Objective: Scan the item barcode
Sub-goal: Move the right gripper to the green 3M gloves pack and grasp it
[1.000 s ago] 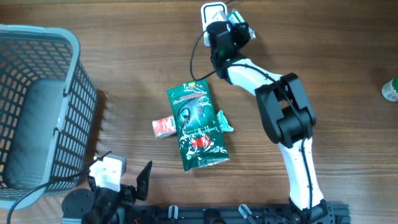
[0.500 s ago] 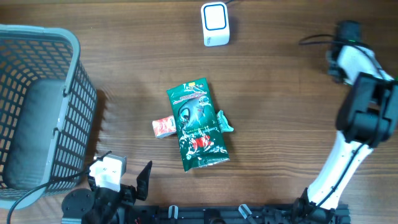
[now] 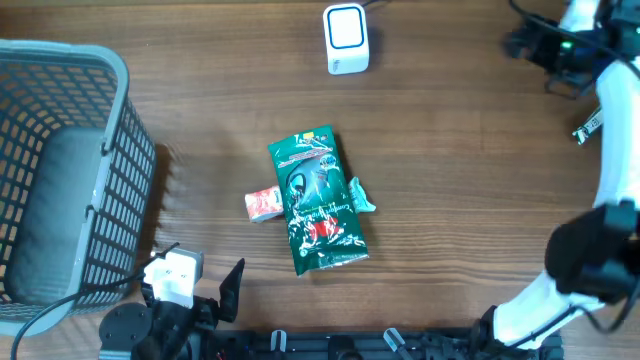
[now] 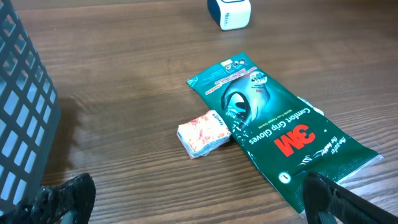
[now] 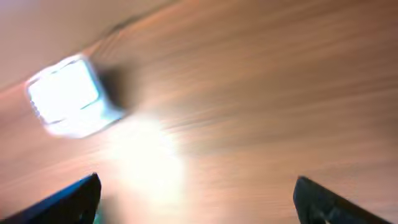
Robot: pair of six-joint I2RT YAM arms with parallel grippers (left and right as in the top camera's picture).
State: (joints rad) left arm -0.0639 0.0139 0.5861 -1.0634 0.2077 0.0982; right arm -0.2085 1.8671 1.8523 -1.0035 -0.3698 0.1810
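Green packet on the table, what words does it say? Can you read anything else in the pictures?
"3M": on the green glove packet.
"Comfort Grip Gloves": same packet, beside the logo.
The packet's top label and the small box: print too small to read.
White scanner: no readable text.

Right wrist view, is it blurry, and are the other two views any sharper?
Right wrist: heavy motion blur, scanner and table smeared, a glare patch beside the scanner. Left wrist: sharp, glove pack lettering readable. Overhead: sharp, evenly lit.
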